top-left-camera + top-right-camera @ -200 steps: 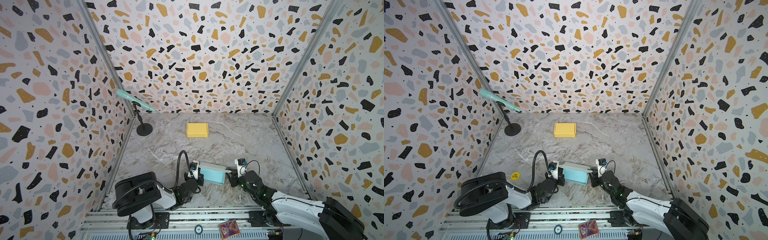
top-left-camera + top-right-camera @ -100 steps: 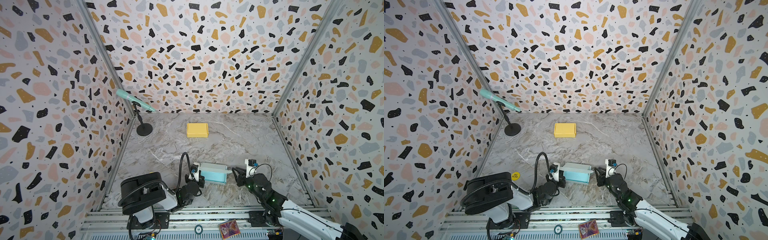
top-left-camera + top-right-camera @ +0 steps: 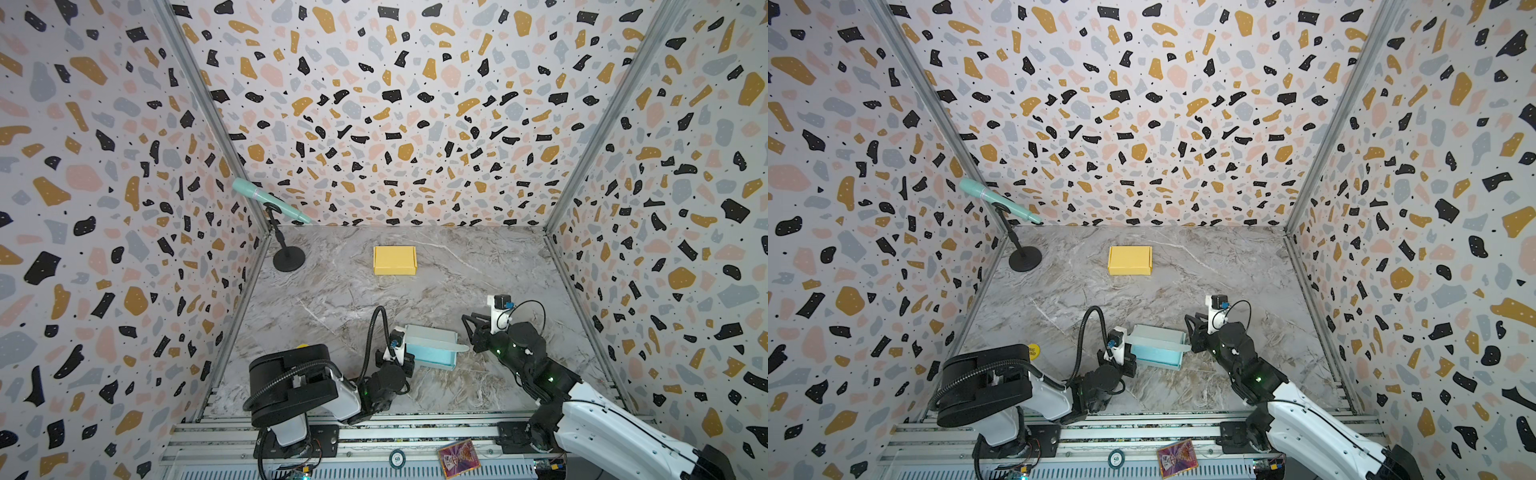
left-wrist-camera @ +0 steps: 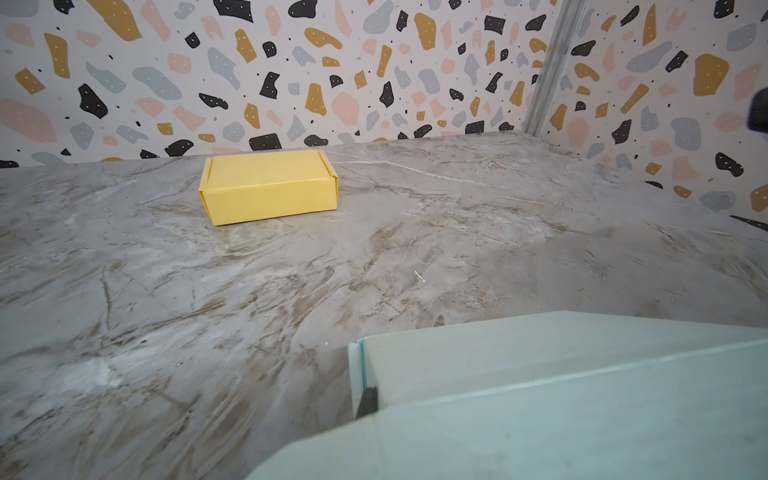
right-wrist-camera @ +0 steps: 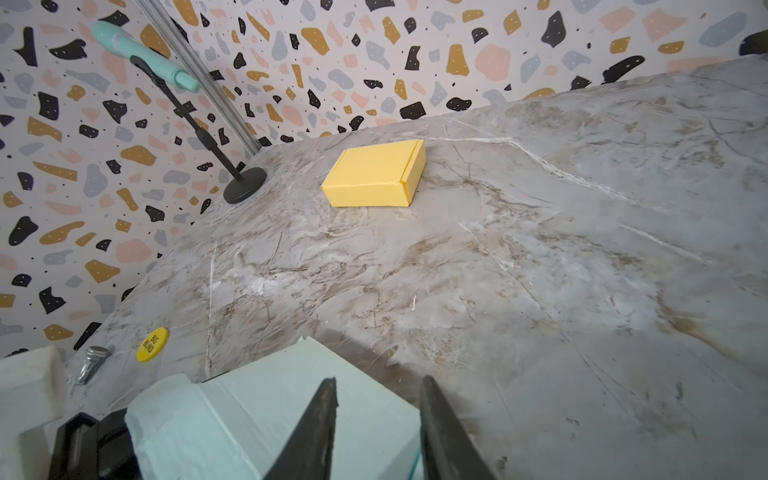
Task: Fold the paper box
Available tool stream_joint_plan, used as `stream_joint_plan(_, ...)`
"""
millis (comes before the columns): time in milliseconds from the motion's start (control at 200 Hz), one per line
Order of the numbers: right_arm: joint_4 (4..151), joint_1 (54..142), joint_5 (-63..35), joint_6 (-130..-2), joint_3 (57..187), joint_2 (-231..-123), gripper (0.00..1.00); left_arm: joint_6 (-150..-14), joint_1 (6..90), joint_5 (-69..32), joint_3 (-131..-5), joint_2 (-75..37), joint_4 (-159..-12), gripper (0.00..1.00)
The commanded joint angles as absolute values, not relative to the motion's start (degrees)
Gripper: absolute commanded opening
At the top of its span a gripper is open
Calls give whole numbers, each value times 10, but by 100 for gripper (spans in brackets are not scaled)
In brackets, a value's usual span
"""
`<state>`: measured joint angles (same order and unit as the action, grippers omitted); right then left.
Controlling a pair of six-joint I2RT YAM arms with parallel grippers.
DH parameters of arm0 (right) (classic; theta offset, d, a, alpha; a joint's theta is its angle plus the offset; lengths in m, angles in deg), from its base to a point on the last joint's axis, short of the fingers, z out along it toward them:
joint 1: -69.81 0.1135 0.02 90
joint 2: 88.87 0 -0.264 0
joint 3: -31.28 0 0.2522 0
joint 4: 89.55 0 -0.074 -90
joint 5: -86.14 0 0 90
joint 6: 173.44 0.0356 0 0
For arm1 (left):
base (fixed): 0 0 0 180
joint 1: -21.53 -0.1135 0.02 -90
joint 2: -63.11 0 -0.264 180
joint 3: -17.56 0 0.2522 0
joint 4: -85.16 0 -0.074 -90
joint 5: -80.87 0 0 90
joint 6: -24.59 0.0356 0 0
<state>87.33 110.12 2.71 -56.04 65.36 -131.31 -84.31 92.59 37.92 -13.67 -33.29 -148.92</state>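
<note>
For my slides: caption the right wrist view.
Right tool, jaws parted, near the teal paper box; folded yellow box beyond on the marble table.

Two black fingers (image 5: pixel 324 428) of the right gripper (image 5: pixel 378 380) stand apart over a mint paper box (image 5: pixel 249 415). A yellow box (image 5: pixel 374 174) sits mid-frame.

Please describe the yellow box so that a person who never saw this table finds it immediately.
Look at the grey marble table and go to its far side, near the back wall. There, right of the black microphone stand, a closed yellow box lies flat and alone. Unlike it, the light blue box sits half folded at the near edge.
</note>
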Motion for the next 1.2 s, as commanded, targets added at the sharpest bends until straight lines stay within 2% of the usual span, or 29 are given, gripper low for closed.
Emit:
stream_joint_plan(0,890,1117,1,-594,679,-1363,36,-841,932,367,-139,-345,-1448,6)
stream_joint_plan(350,944,1161,24,-592,656,-1472,36,-844,940,369,-141,-344,-1439,10)
stream_joint_plan(541,951,1175,43,-592,649,-1506,36,-852,942,368,-143,-333,-1423,16)
stream_joint_plan(1081,1009,1187,56,-573,613,-1568,35,-924,944,302,-133,-264,-1316,56)
stream_joint_plan(1196,1013,1190,62,-569,610,-1573,36,-939,945,282,-144,-240,-1255,69)
